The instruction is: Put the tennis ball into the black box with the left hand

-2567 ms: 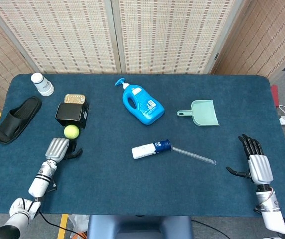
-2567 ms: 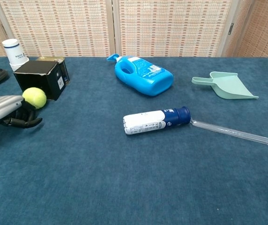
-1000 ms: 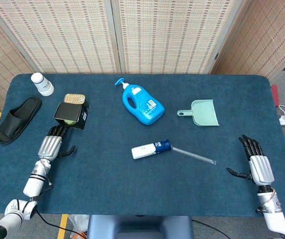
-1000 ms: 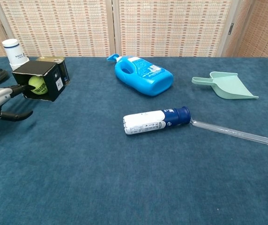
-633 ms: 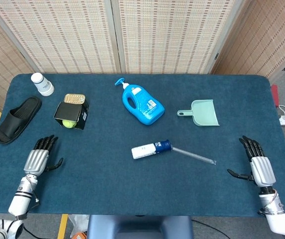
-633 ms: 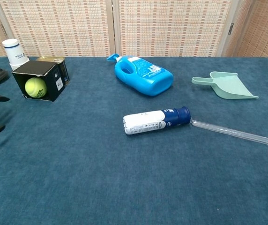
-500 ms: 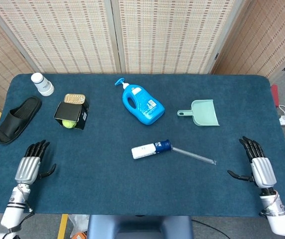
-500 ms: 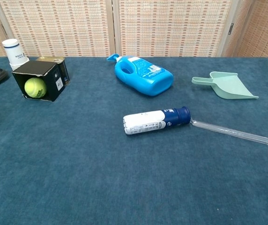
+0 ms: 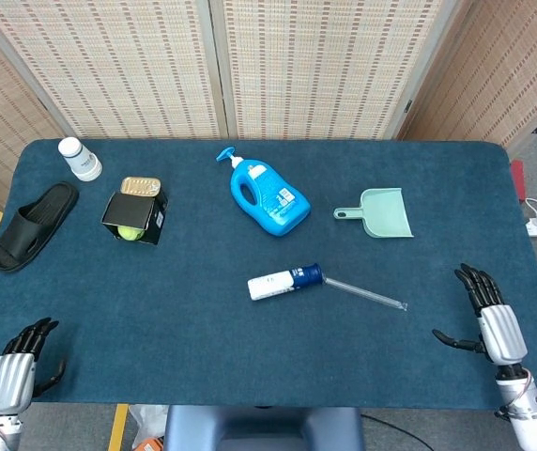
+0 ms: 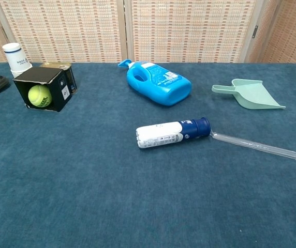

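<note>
The yellow-green tennis ball (image 9: pixel 130 232) (image 10: pixel 39 96) lies inside the black box (image 9: pixel 143 211) (image 10: pixel 55 84), which rests on its side at the left of the table with its mouth toward me. My left hand (image 9: pixel 12 372) is down at the table's near left corner, far from the box, fingers spread and holding nothing. My right hand (image 9: pixel 492 322) sits near the right front edge, fingers apart and empty. Neither hand shows in the chest view.
A black slipper (image 9: pixel 32 225) and a white bottle (image 9: pixel 80 159) lie left of the box, a gold tin (image 9: pixel 141 186) behind it. A blue detergent jug (image 9: pixel 268 197), a green scoop (image 9: pixel 381 213) and a white-and-blue tube (image 9: pixel 287 281) with a clear rod occupy the middle.
My left hand released the ball in the box, then drew back toward me to the near left corner and out of the chest view. The right hand slid slightly nearer.
</note>
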You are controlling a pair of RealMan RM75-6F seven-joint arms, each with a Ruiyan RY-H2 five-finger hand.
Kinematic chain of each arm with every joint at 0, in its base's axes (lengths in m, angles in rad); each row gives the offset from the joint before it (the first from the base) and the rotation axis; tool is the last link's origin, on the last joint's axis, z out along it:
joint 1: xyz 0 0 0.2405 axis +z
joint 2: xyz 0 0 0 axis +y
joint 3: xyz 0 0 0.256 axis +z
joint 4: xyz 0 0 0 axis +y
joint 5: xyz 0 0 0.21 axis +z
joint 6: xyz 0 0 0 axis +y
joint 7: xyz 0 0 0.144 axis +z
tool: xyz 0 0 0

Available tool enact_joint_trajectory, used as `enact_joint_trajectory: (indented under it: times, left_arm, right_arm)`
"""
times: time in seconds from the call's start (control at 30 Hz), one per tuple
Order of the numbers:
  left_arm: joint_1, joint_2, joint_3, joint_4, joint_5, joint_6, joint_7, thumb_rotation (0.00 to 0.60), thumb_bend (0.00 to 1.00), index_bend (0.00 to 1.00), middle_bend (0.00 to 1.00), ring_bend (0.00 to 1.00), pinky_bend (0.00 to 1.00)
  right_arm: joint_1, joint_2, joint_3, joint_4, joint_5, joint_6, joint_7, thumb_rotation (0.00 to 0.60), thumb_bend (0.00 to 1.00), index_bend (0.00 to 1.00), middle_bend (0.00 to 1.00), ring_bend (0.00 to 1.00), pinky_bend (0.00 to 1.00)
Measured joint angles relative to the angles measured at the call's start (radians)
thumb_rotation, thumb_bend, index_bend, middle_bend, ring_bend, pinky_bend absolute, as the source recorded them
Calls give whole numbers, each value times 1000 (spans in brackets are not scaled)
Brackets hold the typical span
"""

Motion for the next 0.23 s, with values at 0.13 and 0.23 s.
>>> enact_joint_trajectory:
  times: [0.13, 0.23]
  left_arm:
    - [-1, 5, -6, -12, 8, -5, 8, 405, 376, 204, 149, 167, 322]
    - [-4, 6, -11, -16, 11, -16, 9, 406, 377, 204, 149, 167, 303]
  right_arm:
    - [4, -3, 3, 1, 2, -7, -6, 600, 0, 13, 0, 0, 0]
    - [9, -3, 0, -3, -1, -13, -24, 600, 0, 13, 0, 0, 0]
